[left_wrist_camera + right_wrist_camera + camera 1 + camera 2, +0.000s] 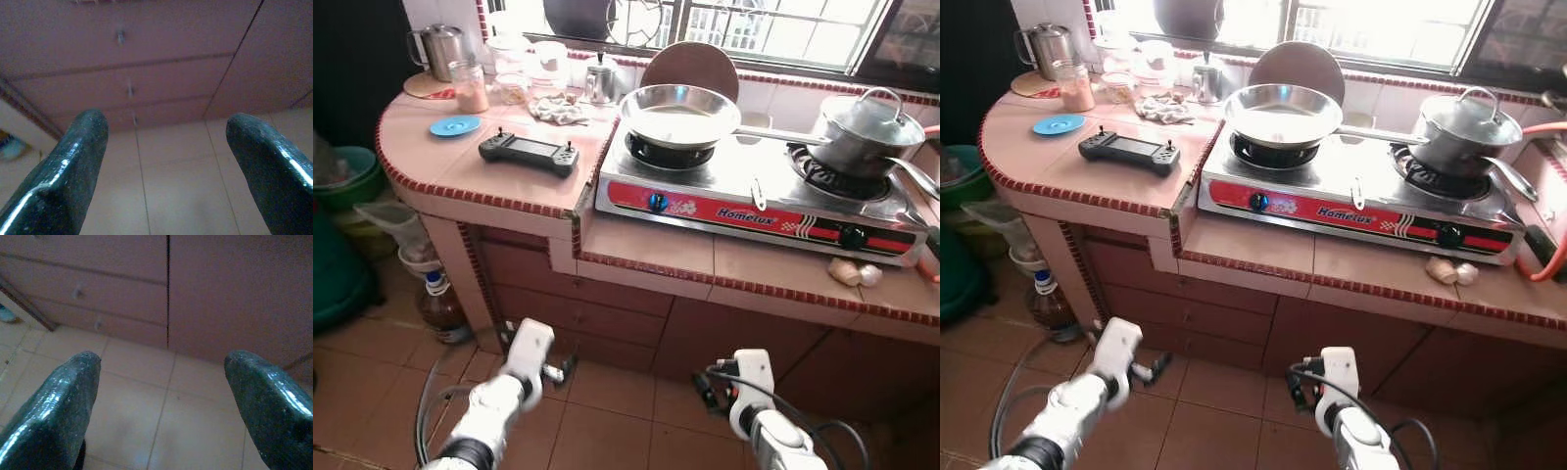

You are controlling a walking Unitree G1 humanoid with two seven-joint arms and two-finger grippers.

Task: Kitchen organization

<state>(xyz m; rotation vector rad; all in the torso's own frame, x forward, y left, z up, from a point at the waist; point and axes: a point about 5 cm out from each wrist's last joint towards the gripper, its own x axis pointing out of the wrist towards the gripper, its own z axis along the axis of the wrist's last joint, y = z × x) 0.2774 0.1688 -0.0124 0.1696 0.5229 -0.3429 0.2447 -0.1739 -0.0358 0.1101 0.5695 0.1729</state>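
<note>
— Where are the grippers?

— Both hang low before the counter (646, 257), above the floor tiles. The left gripper (164, 161) and right gripper (161, 401) each have fingers spread wide, holding nothing.

— And the kitchen things?

— An empty pan (679, 114) and a lidded pot (862, 132) sit on the stove (744, 201); a black handheld controller (529, 153) lies left of it, near a blue lid (455, 125).

Steel frying pan (679, 113) upright on left burner of stove (759, 201); lidded pot (865, 134) on right burner.
</note>
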